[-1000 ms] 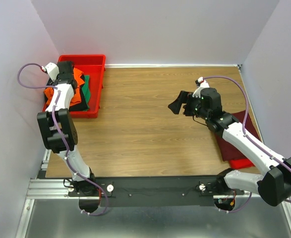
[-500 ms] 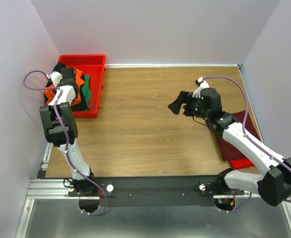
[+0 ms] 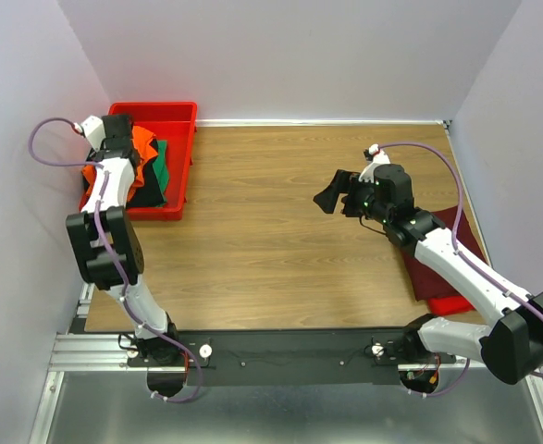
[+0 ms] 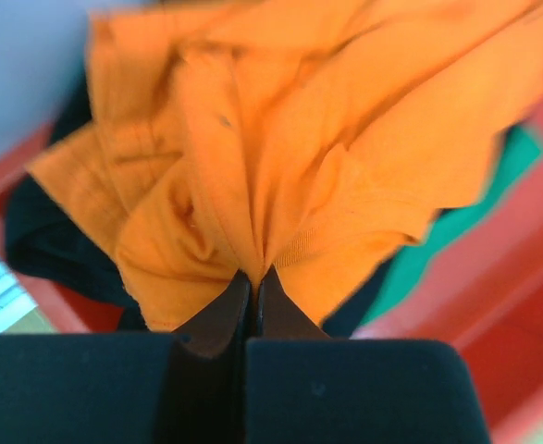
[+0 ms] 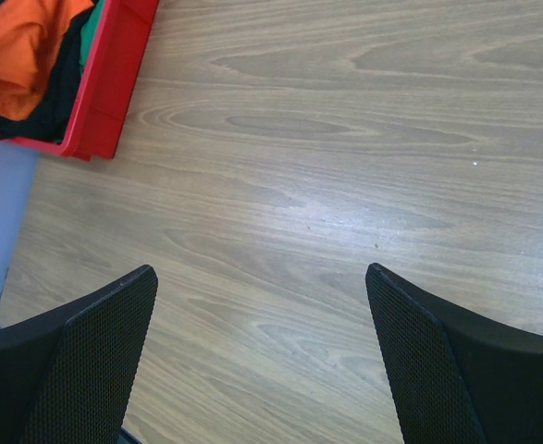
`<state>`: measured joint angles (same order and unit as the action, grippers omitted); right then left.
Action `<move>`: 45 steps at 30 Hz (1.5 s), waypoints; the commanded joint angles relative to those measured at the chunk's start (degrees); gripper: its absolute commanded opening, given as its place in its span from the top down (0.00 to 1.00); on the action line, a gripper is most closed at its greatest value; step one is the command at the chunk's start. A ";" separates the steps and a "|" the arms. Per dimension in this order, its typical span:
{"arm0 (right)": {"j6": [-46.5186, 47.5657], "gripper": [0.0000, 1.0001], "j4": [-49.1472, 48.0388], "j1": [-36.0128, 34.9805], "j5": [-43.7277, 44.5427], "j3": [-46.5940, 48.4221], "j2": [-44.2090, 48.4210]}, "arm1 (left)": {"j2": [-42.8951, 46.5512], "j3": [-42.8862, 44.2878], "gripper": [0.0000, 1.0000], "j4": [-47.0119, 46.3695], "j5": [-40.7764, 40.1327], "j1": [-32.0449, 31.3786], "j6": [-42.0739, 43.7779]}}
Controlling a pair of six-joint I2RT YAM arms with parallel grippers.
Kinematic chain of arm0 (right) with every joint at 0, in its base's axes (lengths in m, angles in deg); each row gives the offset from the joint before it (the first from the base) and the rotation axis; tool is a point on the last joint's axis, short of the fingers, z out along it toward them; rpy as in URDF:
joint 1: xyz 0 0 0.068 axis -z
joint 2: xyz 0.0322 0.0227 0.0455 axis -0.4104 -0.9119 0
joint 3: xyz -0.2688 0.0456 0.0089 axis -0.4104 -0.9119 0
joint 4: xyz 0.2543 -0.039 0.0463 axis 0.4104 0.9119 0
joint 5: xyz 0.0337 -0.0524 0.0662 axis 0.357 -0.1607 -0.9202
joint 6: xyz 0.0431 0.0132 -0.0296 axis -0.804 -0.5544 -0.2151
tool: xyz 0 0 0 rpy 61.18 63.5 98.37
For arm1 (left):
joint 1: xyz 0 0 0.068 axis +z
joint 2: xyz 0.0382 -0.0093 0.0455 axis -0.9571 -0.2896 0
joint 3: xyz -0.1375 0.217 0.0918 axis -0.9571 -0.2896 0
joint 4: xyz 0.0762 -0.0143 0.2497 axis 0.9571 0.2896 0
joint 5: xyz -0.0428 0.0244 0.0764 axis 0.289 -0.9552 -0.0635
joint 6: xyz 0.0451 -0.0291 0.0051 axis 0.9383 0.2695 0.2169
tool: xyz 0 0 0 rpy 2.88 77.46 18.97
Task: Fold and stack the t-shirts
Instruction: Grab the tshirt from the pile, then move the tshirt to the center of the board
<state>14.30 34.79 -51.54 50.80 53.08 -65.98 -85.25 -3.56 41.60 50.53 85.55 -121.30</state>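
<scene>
Two of five shirts look finished: the maroon shirt lies flat on a bright red one near the right edge of the table, under the right arm. Just beyond, the right gripper hangs over bare wood, fingers wide apart and empty. In the red tray at the far left, the left gripper is pinched tight on a bunched fold of the orange shirt, which lies atop the black shirt and green shirt. Three apparently await folding and stacking.
</scene>
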 commanded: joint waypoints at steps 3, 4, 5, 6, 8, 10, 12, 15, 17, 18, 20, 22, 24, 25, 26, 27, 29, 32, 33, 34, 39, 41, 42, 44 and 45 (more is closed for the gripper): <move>0.91 0.00 -0.74 -0.11 -1.52 0.02 -1.07 | 9.87 3.62 1.00 -1.01 3.36 0.45 2.40; 0.91 0.00 -0.73 -0.11 -1.43 0.11 -1.07 | 10.76 3.80 1.00 -1.18 3.97 0.36 2.57; 1.09 0.00 -0.73 -0.11 -1.25 0.20 -1.16 | 12.51 4.50 1.00 -1.62 6.33 0.36 2.84; 1.09 0.00 -0.73 -0.11 -1.08 0.20 -1.16 | 13.48 4.50 1.00 -1.88 6.35 0.36 2.84; 1.09 0.00 -0.73 -0.11 -0.46 0.46 -1.34 | 15.50 4.59 1.00 -3.46 9.67 0.10 3.10; 1.18 0.00 -0.73 -0.02 -0.11 0.72 -1.34 | 19.37 4.33 1.00 -5.13 11.18 -0.51 3.71; 1.26 0.00 -0.73 -0.11 0.16 0.99 -1.16 | 23.05 4.06 1.00 -7.77 12.68 -2.18 4.24; 1.44 0.00 -0.74 -0.11 0.68 1.34 -0.90 | 26.40 5.20 1.00 -9.62 13.20 -5.52 6.17; 1.62 0.00 -0.73 -0.11 1.21 1.51 -0.90 | 27.55 7.31 1.00 -9.97 13.82 -7.80 8.19; 1.62 0.00 -0.73 -0.11 1.38 1.60 -0.81 | 28.16 8.10 1.00 -10.15 13.73 -10.33 8.81; 1.62 0.00 -0.73 -0.11 1.91 1.87 -0.72 | 28.69 10.65 1.00 -10.06 13.91 -12.55 9.87; 1.62 0.00 -0.65 -0.11 2.18 2.31 -0.29 | 28.96 12.93 1.00 -10.06 13.91 -18.25 11.18; 1.62 0.00 -0.65 -0.11 2.96 2.31 0.59 | 28.88 13.90 1.00 -10.06 13.47 -22.98 11.80; 1.53 0.00 -0.65 -0.11 3.40 2.31 0.94 | 28.70 14.43 1.00 -10.15 13.30 -24.58 11.89; 1.44 0.00 -0.73 -0.11 4.28 2.31 1.21 | 28.00 15.04 1.00 -10.15 12.42 -26.51 11.98; 1.44 0.00 -0.65 -0.11 4.72 2.31 1.65 | 27.65 15.14 1.00 -10.15 12.07 -28.01 11.81; 1.26 0.00 -0.65 -0.11 5.43 2.31 3.14 | 26.51 15.31 1.00 -10.50 10.66 -33.20 11.98; 1.00 0.00 -0.56 -0.02 7.88 1.87 4.72 | 21.86 15.75 1.00 -11.55 10.04 -39.07 11.19; 0.91 0.00 -0.56 -0.11 8.24 1.69 4.99 | 20.71 16.01 1.00 -11.90 10.22 -40.58 11.10; 0.91 0.00 -0.56 -0.11 8.50 1.60 5.16 | 19.31 16.45 1.00 -12.08 10.22 -41.99 10.93; 0.47 0.00 -0.38 -0.11 9.03 0.20 6.66 | 9.65 22.69 1.00 -11.65 13.38 -50.15 10.14; 0.30 0.00 -0.21 -0.02 9.73 -0.50 7.18 | 6.22 25.49 1.00 -11.29 15.30 -52.80 9.87; 0.21 0.00 -0.21 -0.11 10.00 -0.77 7.54 | 5.15 26.47 1.00 -11.20 15.92 -53.68 9.78; 0.39 0.00 -0.03 -0.11 10.61 -1.03 8.24 | 3.22 29.01 1.00 -10.59 17.68 -54.83 9.78; 0.39 0.00 0.06 -0.11 10.96 -1.47 8.24 | 1.56 29.72 1.00 -10.41 18.12 -55.70 9.70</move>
<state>14.72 34.86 -51.54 58.76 52.91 -59.23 -82.72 21.01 32.35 64.74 32.11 -110.98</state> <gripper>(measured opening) 0.997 0.017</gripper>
